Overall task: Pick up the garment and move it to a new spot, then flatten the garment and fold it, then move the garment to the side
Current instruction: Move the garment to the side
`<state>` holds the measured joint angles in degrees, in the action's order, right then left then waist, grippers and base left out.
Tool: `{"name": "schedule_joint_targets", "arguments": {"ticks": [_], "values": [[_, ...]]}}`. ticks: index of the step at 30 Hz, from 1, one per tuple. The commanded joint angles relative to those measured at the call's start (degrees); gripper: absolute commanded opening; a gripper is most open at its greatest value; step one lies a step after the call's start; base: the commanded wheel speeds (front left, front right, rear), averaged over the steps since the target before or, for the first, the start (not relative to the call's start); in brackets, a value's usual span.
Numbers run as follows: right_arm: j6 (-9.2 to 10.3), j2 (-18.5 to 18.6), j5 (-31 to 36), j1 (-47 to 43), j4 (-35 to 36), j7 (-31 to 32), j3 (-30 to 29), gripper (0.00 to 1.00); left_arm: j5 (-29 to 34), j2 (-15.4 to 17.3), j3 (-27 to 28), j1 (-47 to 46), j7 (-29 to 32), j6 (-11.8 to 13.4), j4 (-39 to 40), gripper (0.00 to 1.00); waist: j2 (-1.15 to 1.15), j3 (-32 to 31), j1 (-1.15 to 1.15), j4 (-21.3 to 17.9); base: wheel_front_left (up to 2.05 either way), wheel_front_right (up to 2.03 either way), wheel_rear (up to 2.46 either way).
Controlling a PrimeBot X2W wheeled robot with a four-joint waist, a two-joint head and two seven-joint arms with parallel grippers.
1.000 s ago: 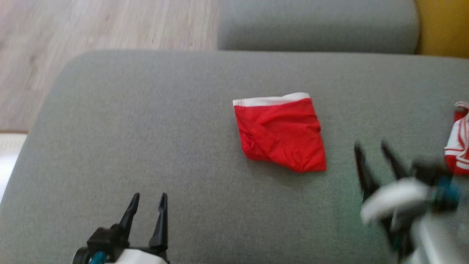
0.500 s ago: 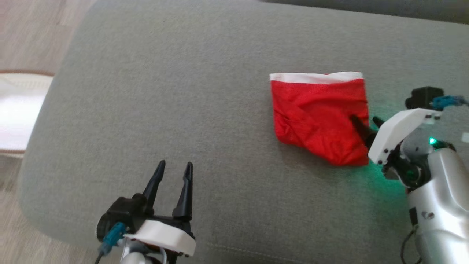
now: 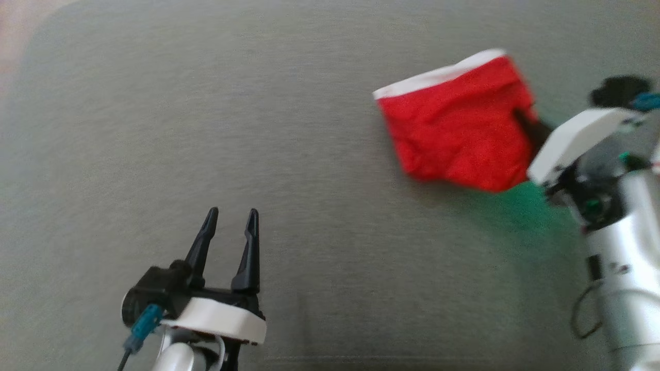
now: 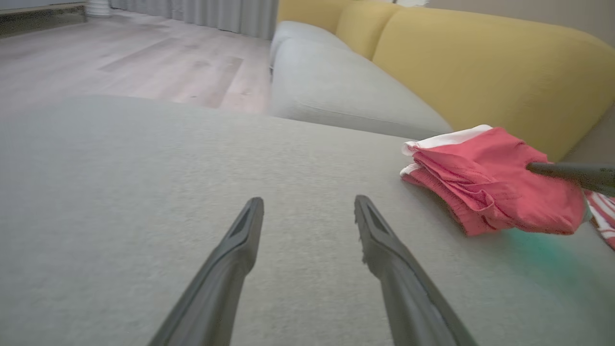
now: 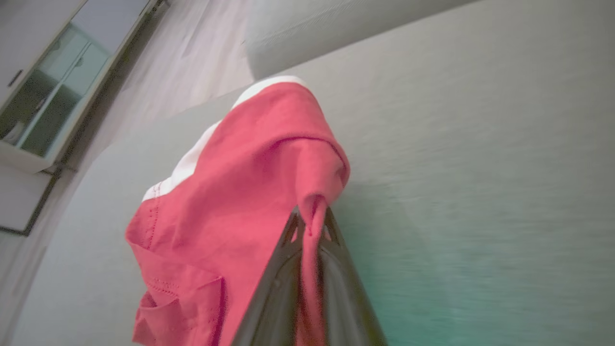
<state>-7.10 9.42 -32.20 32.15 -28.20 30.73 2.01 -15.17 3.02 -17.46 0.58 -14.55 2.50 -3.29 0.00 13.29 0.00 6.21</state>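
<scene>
Now the right gripper point(image 5: 310, 218) clamps the garment point(image 3: 456, 134) at its 3 o'clock edge; the left gripper point(image 3: 230, 219), jaws apart, lies well off at 8 o'clock.

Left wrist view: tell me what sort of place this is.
Likely a home living room: a grey sofa seat with yellow back cushions, a wood floor, and grey curtains beyond.

Long black tapered jaws, white wrist covers point(image 3: 214, 319), silver forearm point(image 3: 626, 268), teal connector point(image 3: 143, 325).
</scene>
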Motion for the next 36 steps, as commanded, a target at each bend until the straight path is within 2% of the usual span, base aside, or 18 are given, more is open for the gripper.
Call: {"name": "schedule_joint_targets", "arguments": {"ticks": [1,4,8,15,20,21,22,25,28,32,36], "values": [[-0.39,2.35,0.57,2.93,3.25,-0.55,0.42,0.0,0.73,-0.14,1.98,-2.61,-0.45,-0.5,2.34,1.0,0.0,1.41,0.0,-7.5,0.0,0.0,0.0],[-0.39,6.94,2.52,4.31,4.67,-0.82,-0.73,0.0,1.56,-0.14,1.58,-4.24,-0.45,-1.45,2.65,1.0,0.0,2.83,0.0,-11.05,0.0,0.0,0.0],[-0.39,11.78,5.28,6.33,4.53,-1.54,-3.93,0.0,1.96,-0.14,0.76,-6.3,-0.45,-2.33,2.81,1.0,0.0,4.66,0.0,-13.04,0.0,0.0,0.0],[-0.39,17.06,12.12,8.86,1.67,-1.72,-9.25,0.0,2.31,-0.14,-0.47,-6.25,-0.45,-2.75,2.12,1.0,0.0,6.31,0.0,-12.71,0.0,0.0,0.0],[-0.39,19.99,20.98,9.09,-2.23,-2.53,-15.3,0.02,2.25,-0.14,-0.33,-5.27,-0.45,-2.62,1.76,1.0,0.0,6.96,0.0,-11.43,0.0,0.0,0.0],[-0.39,20.66,23.35,8.93,-2.52,-3.22,-16.12,0.37,2.24,-0.14,-0.21,-5.18,-0.45,-2.65,1.83,1.0,0.0,7.0,0.0,-11.33,0.0,0.0,0.0],[-0.39,21.21,25.83,8.75,-2.76,-3.89,-16.92,1.0,2.27,-0.14,-0.1,-5.1,-0.45,-2.7,1.89,1.0,0.0,7.04,0.0,-11.26,0.0,0.0,0.0],[-0.39,21.38,32.74,8.51,-2.36,-6.76,-19.06,1.0,2.48,-0.14,0.39,-4.87,-0.45,-2.85,1.92,1.0,0.0,6.85,0.0,-11.42,0.0,0.0,0.0],[-0.39,19.57,37.13,8.04,-1.03,-9.85,-19.79,1.0,2.56,-0.14,1.03,-4.57,-0.45,-2.81,1.97,1.0,0.0,5.8,0.0,-11.93,0.0,0.0,0.0],[-0.39,16.76,38.97,6.45,2.66,-14.9,-18.51,1.0,2.11,-0.14,1.38,-4.24,-0.45,-2.58,3.02,1.0,0.0,3.69,0.0,-12.3,0.0,0.0,0.0],[-0.39,14.02,37.23,2.5,8.39,-19.13,-16.1,1.0,1.12,-0.14,1.85,-3.48,-0.45,-1.52,3.7,1.0,0.0,0.62,0.0,-11.44,0.0,0.0,0.0]]}}
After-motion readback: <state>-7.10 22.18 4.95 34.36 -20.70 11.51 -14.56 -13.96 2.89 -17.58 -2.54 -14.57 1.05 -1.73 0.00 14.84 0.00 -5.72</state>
